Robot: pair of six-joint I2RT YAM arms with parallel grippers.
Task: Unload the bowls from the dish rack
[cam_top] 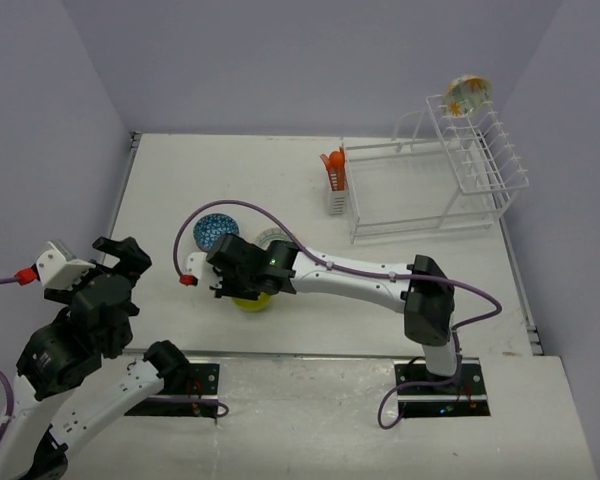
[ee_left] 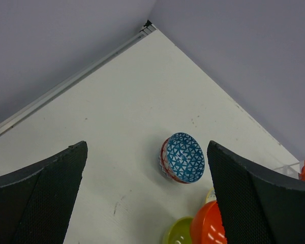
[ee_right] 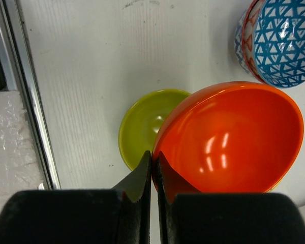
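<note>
Right gripper [ee_right: 152,161] is clenched on the rim of the glossy plain orange round bowl [ee_right: 234,134], the rim pinched thin between the two fingertips and the bowl tilted out ahead of them. It overlaps the small lime-green round bowl [ee_right: 140,127] on the white table [cam_top: 180,180]; cannot tell whether the two touch. The blue triangle-patterned bowl [ee_right: 279,40] stands just beside them. Left gripper [ee_left: 147,147] is spread wide with nothing in it, held off to the left. Risks: the hold is on the rim edge only, so the bowl could pivot or slip. If let go here, it may land on the lime-green lip and rock, or slide into the blue bowl. The top view hides the orange bowl under the right wrist and shows only the lime-green one below it. The grip itself reads from the right wrist camera alone. Only the top view shows the large white wire dish rack [cam_top: 430,190] far to the right, with one cream bowl with a yellow-patterned inside [cam_top: 467,95] perched on its raised far corner. The left wrist view shows the blue bowl standing clear of the other two.
</note>
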